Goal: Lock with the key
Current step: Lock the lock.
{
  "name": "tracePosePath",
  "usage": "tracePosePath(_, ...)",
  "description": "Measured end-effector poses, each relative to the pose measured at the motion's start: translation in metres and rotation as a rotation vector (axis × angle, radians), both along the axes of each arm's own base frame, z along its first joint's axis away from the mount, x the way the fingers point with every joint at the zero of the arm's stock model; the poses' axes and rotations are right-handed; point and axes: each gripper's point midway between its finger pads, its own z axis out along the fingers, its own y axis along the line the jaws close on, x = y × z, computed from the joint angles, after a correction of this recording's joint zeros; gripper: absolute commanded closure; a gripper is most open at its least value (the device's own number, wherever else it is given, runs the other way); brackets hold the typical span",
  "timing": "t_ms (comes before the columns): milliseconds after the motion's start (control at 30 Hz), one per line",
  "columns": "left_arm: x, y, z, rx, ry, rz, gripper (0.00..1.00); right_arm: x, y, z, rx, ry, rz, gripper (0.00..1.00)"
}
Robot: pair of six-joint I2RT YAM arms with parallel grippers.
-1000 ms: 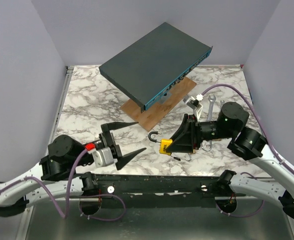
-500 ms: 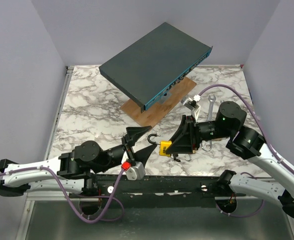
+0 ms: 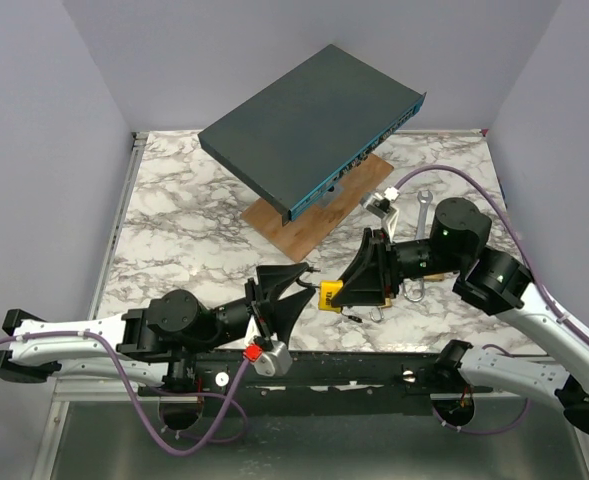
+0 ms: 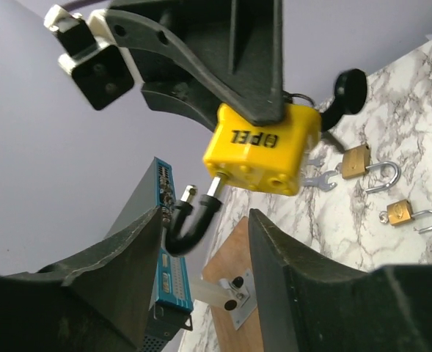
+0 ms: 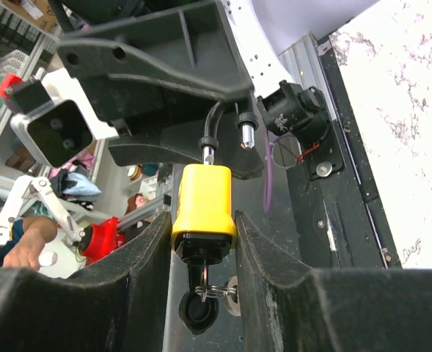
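Observation:
My right gripper (image 3: 346, 290) is shut on the body of a yellow padlock (image 3: 330, 295) and holds it above the table, near the front edge. In the right wrist view the padlock (image 5: 203, 202) sits between my fingers. A black-headed key (image 5: 199, 313) is in its keyhole and hangs on a ring. The black shackle (image 4: 190, 224) is open, with one leg out of the body. My left gripper (image 4: 207, 216) is open. Its fingers (image 4: 127, 271) stand on either side of the shackle without touching it, also in the top view (image 3: 304, 278).
A dark network switch (image 3: 314, 120) leans on a wooden board (image 3: 314, 215) at the back. Two brass padlocks (image 4: 356, 158) (image 4: 400, 213) and a small wrench (image 3: 422, 210) lie on the marble table (image 3: 174, 210) by the right arm.
My left arm has swung forward and to the right. Its open fingers now flank the padlock's shackle. The right gripper has held the padlock almost still.

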Motion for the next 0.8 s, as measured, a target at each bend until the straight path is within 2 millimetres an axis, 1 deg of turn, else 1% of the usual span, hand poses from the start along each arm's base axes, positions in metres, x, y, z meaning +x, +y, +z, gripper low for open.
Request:
tracePosePath(100, -0.001, 0.000, -0.003, 0.015, -0.004, -0.002, 0.63, 0.001, 0.000, 0.006, 0.006, -0.015, -0.003, 0.99)
tracePosePath(167, -0.001, 0.000, -0.006, 0.026, -0.003, -0.002, 0.72, 0.001, 0.000, 0.008, 0.004, -0.020, -0.003, 0.99)
tracePosePath(200, -0.001, 0.000, -0.007, 0.029, -0.004, -0.002, 0.75, 0.001, 0.000, 0.008, 0.000, -0.021, -0.003, 1.00)
tracePosePath(333, -0.002, -0.001, -0.012, 0.043, 0.026, -0.008, 0.77, 0.003, 0.000, 0.007, -0.018, -0.030, -0.006, 1.00)
tracePosePath(467, -0.006, 0.000, -0.015, 0.060, 0.116, -0.026, 0.78, 0.006, 0.000, 0.010, -0.031, -0.054, -0.013, 0.99)
tracePosePath(567, -0.013, 0.001, -0.011, 0.063, 0.198, -0.061, 0.78, 0.007, -0.001, 0.014, -0.029, -0.082, -0.018, 0.99)
tracePosePath(667, -0.022, 0.001, -0.002, 0.050, 0.289, -0.104, 0.79, 0.006, -0.002, 0.018, -0.026, -0.109, -0.016, 0.99)
tracePosePath(733, -0.028, 0.002, 0.004, 0.034, 0.360, -0.131, 0.79, 0.006, -0.003, 0.019, -0.027, -0.122, -0.016, 1.00)
tracePosePath(800, -0.032, 0.003, 0.006, 0.030, 0.413, -0.146, 0.79, 0.007, -0.003, 0.018, -0.030, -0.131, -0.015, 0.99)
